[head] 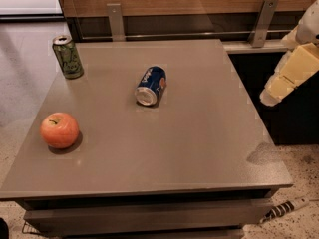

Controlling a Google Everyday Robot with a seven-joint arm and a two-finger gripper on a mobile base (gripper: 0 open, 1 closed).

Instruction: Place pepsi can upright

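The pepsi can (151, 86), dark blue with white lettering and a silver end, lies on its side near the middle of the grey table (199, 143), its silver end facing the front. My gripper (286, 76) hangs at the far right edge of the view, beyond the table's right side and well away from the can. It holds nothing that I can see.
A green can (68, 57) stands upright at the table's back left corner. A red-orange apple (60, 130) sits near the left front. A wooden panel with metal brackets (115, 21) runs behind the table. A white power strip (289, 206) lies on the floor at lower right.
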